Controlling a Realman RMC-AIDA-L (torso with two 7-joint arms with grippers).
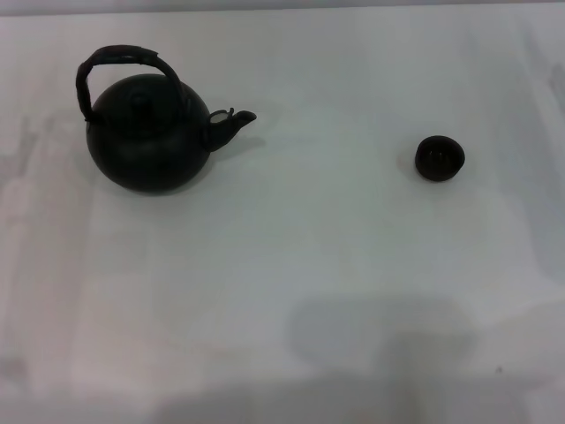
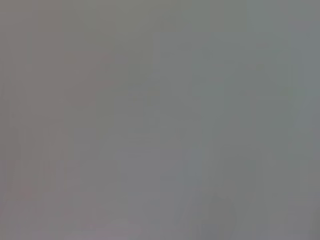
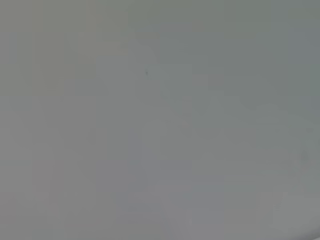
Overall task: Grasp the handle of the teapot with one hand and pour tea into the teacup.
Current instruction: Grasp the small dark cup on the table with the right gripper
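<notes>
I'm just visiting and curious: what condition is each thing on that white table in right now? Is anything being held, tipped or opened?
teapot: upright on the table, lid on, spout toward the teacup, not held.
handle: raised in an arch over the lid, nothing gripping it.
teacup: upright, standing apart from the teapot on the robot's right; contents cannot be told.
table: white, bearing both things.
Robot's arms: neither shows in any view.

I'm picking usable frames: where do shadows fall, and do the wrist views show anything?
Head view: soft, even light; the round matte black teapot and small dark handleless teacup stand out on the white table, and a broad faint shadow lies at the near edge. Both wrist views: featureless grey, nothing identifiable.
</notes>
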